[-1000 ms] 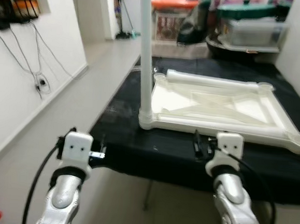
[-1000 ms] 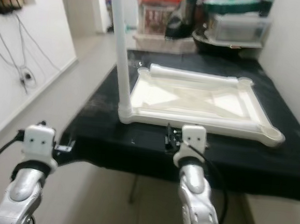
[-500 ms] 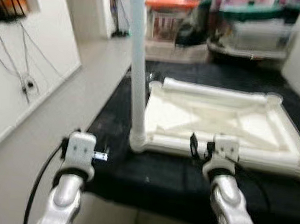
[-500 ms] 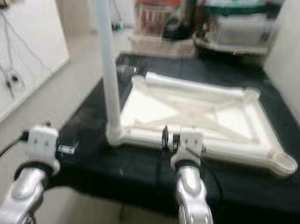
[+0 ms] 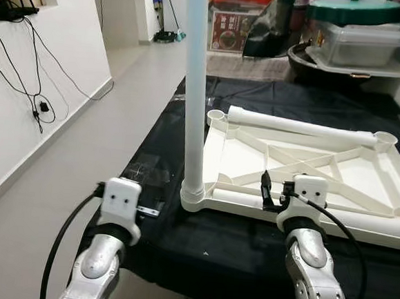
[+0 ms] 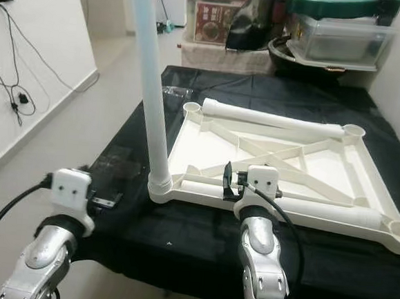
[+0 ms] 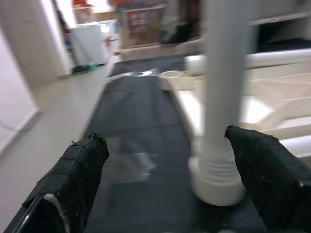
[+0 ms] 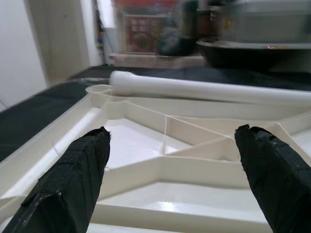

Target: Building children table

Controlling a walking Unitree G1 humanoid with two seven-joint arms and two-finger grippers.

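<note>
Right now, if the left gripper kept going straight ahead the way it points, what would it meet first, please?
Probably the upright white table leg standing in its corner socket of the upturned tabletop. The leg sits just inside the open left gripper's far finger, so depth is uncertain.

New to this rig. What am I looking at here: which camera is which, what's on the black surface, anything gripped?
It is a humanoid robot with two silver arms, each ending in a gripper with two black fingers. The two wide pictures come from a stereo camera on its head, looking down; the other two come from cameras on the wrists, looking along the fingers.

On the black-covered table lies a white plastic tabletop, upside down with its ribs showing. One white leg stands upright in the near left corner socket. A loose leg lies along the far edge, and another leg along the near edge.

The left gripper is open, near the upright leg's base. The right gripper is open, facing the tabletop's ribs. Nothing is held.
</note>
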